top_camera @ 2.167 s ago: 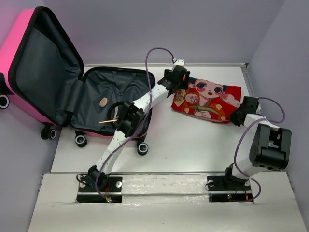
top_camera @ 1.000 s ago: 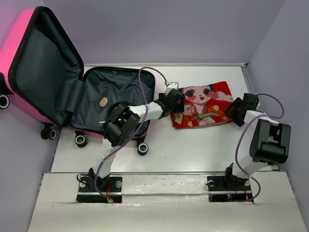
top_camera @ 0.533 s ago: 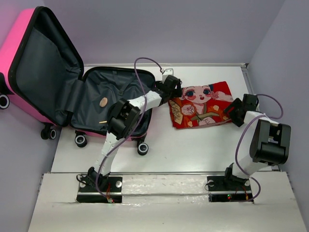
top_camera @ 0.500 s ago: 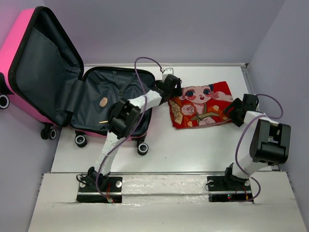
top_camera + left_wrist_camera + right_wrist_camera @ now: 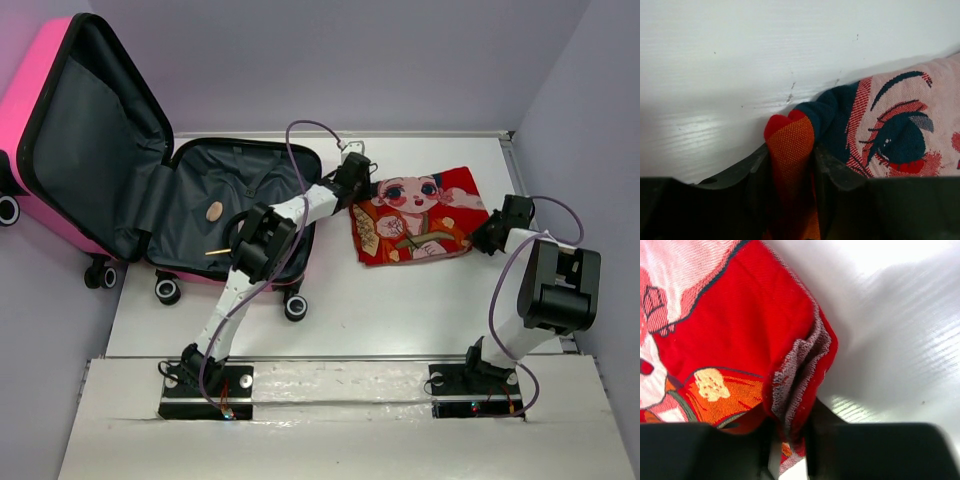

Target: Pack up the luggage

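Luggage (image 5: 30,120): open, upper left. Cloth (image 5: 420,215): on surface (image 5: 400,310), centre right. Left pincer (image 5: 790,160) pinches its upper-left corner; right pincer (image 5: 790,440) pinches its right edge.

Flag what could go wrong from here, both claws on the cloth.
1. The left claw pinches only a corner tip of the red cloth; it may slip out on lifting.
2. The right claw bites just a folded edge; if either grip fails, the cloth would likely hang and drag.
3. The luggage lies open right beside the left claw; the cloth could snag on its rim going in.
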Controlling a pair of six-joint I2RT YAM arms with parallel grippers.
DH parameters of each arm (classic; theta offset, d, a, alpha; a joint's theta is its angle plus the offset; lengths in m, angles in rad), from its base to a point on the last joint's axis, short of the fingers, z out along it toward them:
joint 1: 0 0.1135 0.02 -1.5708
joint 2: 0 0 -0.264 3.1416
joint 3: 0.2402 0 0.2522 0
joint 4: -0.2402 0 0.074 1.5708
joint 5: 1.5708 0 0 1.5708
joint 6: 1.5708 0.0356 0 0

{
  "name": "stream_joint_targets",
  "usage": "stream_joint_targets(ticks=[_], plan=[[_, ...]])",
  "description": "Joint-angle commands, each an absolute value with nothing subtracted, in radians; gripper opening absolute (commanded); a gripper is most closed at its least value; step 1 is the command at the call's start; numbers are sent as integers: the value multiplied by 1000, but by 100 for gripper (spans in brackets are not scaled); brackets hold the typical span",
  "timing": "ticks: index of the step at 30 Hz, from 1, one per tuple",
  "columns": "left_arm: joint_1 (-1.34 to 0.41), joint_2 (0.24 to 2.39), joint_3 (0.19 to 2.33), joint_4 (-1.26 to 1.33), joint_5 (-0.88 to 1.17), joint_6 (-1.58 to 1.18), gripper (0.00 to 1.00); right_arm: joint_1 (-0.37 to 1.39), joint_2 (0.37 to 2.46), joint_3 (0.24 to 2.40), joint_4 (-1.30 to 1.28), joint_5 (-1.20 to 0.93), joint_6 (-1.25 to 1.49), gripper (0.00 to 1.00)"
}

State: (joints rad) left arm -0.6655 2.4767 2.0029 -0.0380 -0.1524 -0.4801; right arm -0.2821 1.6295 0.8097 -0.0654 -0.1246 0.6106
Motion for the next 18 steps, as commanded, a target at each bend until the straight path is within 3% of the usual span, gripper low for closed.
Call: stream_joint_targets(ticks=[1,3,6,18], plan=[[-675,2453,1938,41,-97,-509,37,-282,1640,815,-29,-182,614,14],[-676,2419,1913,54,-92,-511,20,-282,1638,807,13,-224,623,7],[-678,2366,1884,83,-91,-503,6,-282,1599,775,128,-317,638,7],[-709,2028,1888,86,-40,-431,6,-282,1250,756,189,-464,678,7]])
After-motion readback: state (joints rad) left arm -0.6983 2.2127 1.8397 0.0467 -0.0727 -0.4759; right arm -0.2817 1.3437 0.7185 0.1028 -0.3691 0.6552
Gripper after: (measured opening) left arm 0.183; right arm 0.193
